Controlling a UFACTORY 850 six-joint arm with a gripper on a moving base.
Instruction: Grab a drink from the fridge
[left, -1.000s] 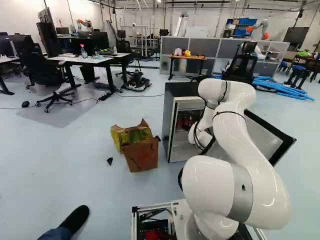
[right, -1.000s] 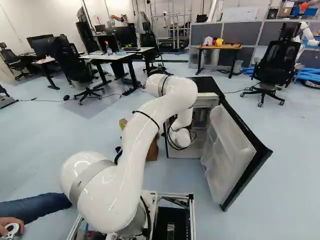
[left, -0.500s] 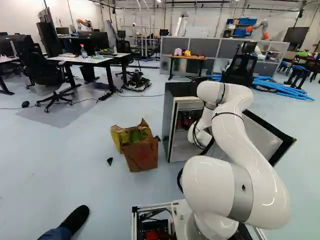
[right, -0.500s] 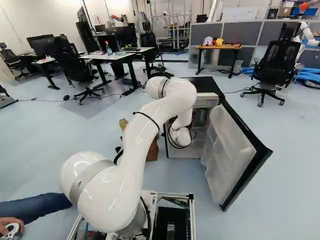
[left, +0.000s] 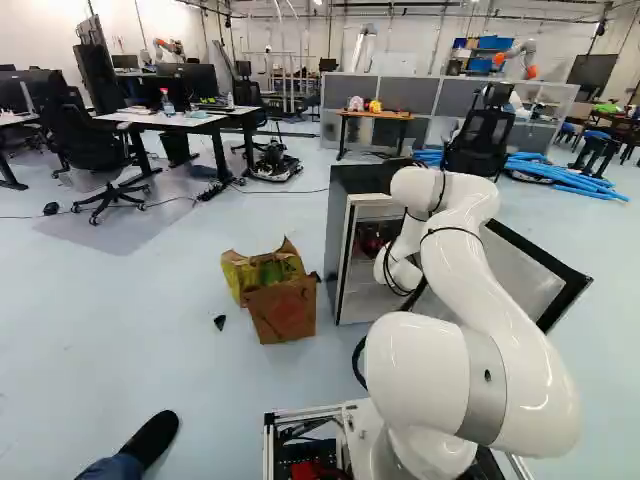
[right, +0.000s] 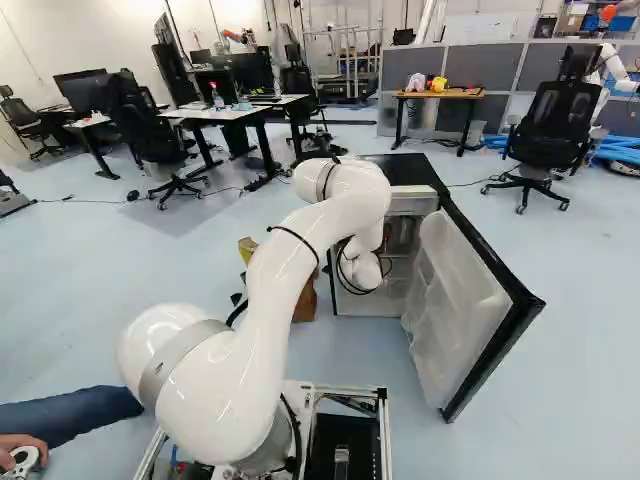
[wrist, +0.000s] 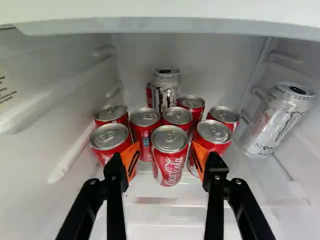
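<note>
one red can (wrist: 170, 165), foremost of several cans (wrist: 144, 132) near the front edge of the fridge shelf (wrist: 255, 172), appears between the wide-set fingers of the gripper (wrist: 166, 150), the approach seemingly in hand, with centring and closure called for next.

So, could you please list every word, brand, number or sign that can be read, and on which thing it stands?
"Coca-Cola": front red can, seen between the claw's fingers.
Leaning silver can, rear silver can: print too small to read surely.
Fridge wall: black print, too small.
Other red cans: nothing clearly readable.
Paper bag: mark too blurred.
</note>
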